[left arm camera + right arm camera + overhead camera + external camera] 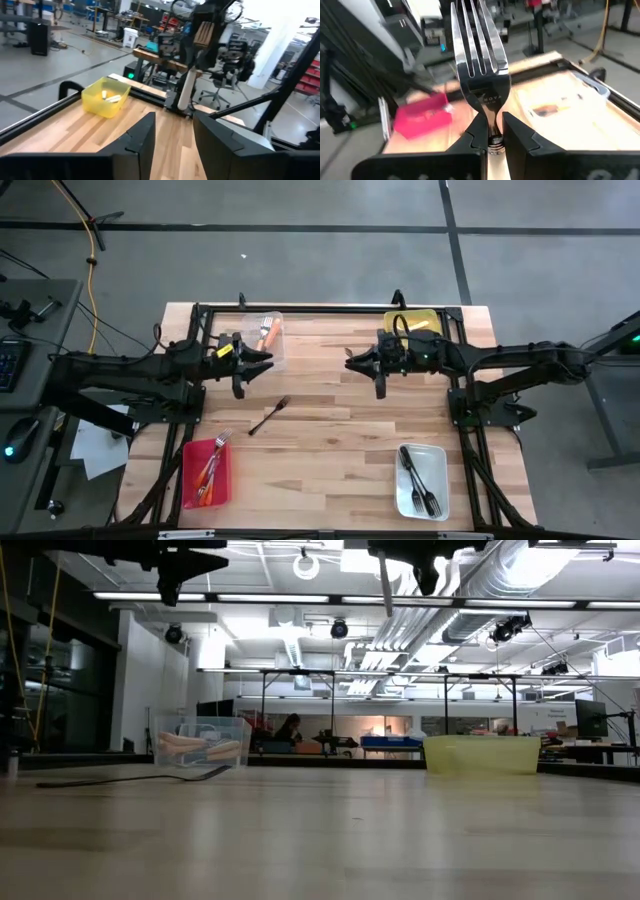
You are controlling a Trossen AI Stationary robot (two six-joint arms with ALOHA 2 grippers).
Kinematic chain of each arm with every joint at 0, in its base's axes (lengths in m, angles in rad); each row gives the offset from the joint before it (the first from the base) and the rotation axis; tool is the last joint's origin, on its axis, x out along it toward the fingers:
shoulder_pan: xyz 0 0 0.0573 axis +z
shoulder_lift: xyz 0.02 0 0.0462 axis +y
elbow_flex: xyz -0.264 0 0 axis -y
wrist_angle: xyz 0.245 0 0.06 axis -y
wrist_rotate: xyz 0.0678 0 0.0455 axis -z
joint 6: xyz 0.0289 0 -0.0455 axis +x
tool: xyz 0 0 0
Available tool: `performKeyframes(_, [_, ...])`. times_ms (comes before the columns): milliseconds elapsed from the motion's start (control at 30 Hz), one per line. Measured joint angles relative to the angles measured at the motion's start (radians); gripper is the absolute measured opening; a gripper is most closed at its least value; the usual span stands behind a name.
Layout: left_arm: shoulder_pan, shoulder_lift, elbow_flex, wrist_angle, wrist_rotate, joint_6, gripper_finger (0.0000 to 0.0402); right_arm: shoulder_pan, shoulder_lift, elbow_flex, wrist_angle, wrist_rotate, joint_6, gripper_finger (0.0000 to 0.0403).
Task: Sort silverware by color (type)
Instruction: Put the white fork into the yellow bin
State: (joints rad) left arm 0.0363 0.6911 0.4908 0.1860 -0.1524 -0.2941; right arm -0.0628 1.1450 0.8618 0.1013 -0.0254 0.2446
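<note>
One dark fork (269,416) remains loose on the wooden table (330,450), near the middle. Its long axis runs diagonally, tines up toward the table centre and handle tip down toward the red bin (207,473).

Left gripper (268,360) hovers beside the clear bin (272,340), which holds orange-handled pieces; fingers apart, nothing between them in the left wrist view. The loose fork lies just below and near this gripper, well apart from the right one. Judgement: left arm is nearer for that pick, and the wrist must turn to cross the diagonal.

Right gripper (492,135) is clamped on a metal fork with a pale handle (481,65), tines pointing away from the wrist. It hangs over mid-table beside the yellow bin (414,324). The white bin (422,480) holds dark forks.
</note>
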Motion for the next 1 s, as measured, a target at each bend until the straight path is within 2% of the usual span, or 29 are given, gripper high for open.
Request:
performKeyframes(133, [0.0, -0.003, -0.007, -0.012, -0.037, 0.017, 0.0098, -0.01, 0.013, 0.09, -0.153, 0.005, -0.049, 0.0019])
performKeyframes(400, [0.0, 0.004, -0.007, -0.009, -0.042, 0.043, 0.0009, -0.023, 0.012, 0.107, -0.145, 0.006, -0.069, 0.0019])
performKeyframes(833, [0.0, 0.004, -0.007, -0.009, -0.07, 0.061, 0.0001, -0.023, 0.012, 0.107, -0.146, 0.007, -0.07, 0.0019])
performKeyframes(933, [0.0, 0.004, -0.007, -0.004, -0.094, 0.034, 0.0001, -0.026, 0.012, 0.109, -0.149, 0.111, -0.053, 0.0019])
performKeyframes(1000, [0.0, 0.004, -0.007, -0.004, -0.123, 0.015, 0.0001, -0.057, 0.012, 0.14, -0.23, 0.196, -0.044, 0.0019])
